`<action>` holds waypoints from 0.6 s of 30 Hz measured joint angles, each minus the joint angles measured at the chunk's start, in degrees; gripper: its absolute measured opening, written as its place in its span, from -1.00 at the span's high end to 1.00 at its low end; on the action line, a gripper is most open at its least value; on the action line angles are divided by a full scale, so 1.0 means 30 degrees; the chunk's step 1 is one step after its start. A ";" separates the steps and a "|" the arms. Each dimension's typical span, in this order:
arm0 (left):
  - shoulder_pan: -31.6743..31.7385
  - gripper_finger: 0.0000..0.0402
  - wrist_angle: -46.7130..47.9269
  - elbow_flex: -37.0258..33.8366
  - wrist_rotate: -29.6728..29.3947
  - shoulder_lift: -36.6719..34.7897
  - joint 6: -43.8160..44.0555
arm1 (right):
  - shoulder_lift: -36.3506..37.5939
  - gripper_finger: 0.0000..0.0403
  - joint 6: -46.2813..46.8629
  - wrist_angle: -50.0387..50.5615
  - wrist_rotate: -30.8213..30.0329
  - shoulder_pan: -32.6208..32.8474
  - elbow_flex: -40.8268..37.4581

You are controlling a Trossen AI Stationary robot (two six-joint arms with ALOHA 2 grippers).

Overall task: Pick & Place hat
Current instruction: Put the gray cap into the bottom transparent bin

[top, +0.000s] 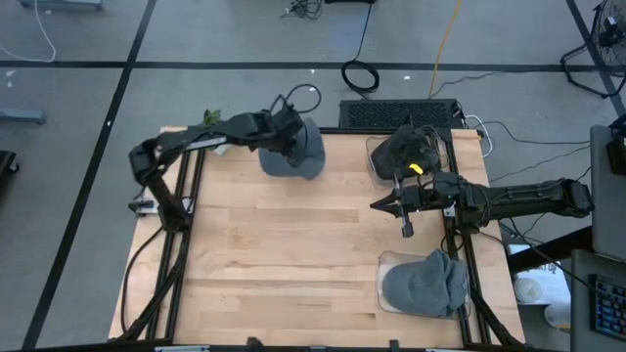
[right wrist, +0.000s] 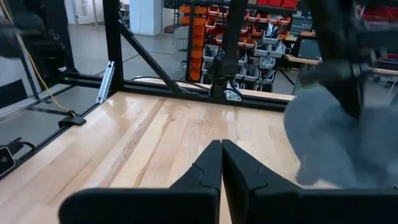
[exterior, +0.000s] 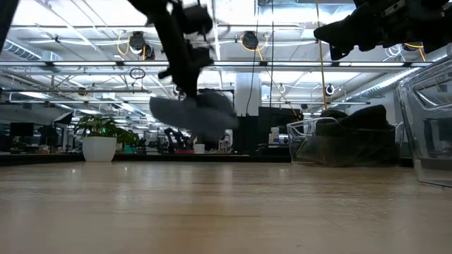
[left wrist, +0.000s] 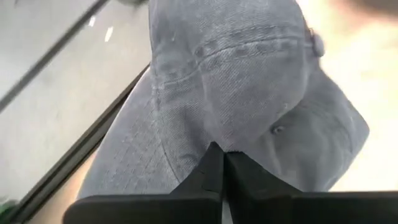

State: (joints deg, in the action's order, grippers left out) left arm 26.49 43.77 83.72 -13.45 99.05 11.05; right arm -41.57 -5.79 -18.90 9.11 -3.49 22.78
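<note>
A grey denim cap [top: 293, 154] hangs from my left gripper [top: 287, 137] over the far middle of the table. In the low view the cap [exterior: 194, 111] is clear of the wood, and in the left wrist view it [left wrist: 249, 93] fills the picture beyond the shut fingers. My right gripper [top: 383, 205] hovers shut and empty above the table's right middle, pointing left. It shows high up in the low view [exterior: 332, 34]. The right wrist view [right wrist: 221, 152] sees the cap [right wrist: 336, 137] farther off. My left gripper [left wrist: 222, 155] pinches the cap's crown cloth [left wrist: 217, 134] between its two fingers, near where the crown meets the brim. It comes slanting down from the table's left. One layer or several, I cannot tell. The cap hangs below the fingers, lifted clear of the table.
A clear container at the far right holds a black hat [top: 406, 152], also seen in the low view [exterior: 353, 134]. Another clear container [top: 383, 284] at the near right holds a second grey hat [top: 427, 284]. Bare wood [top: 284, 244] spans the middle and left. A black frame rail [right wrist: 186, 87] edges the table.
</note>
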 joint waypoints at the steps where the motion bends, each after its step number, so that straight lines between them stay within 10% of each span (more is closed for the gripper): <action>1: -0.0459 0.99 -0.0054 0.0007 -0.0036 -0.0492 0.0000 | 0.0002 1.00 0.0014 -0.0022 -0.0004 0.0000 0.0004; 13: -0.4736 1.00 -0.0357 0.0044 -0.0114 -0.3482 0.1911 | -0.0456 1.00 -0.2759 -0.0054 0.0131 0.0724 -0.0271; 18: -0.5939 1.00 -0.0969 0.0044 0.1408 -0.3387 0.2419 | -0.2070 0.96 -0.4804 -0.1020 -0.3551 0.2475 -0.0397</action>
State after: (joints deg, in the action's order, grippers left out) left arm 8.67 40.86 83.85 -9.23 88.89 18.31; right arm -47.78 -20.20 -21.95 -1.54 3.94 21.58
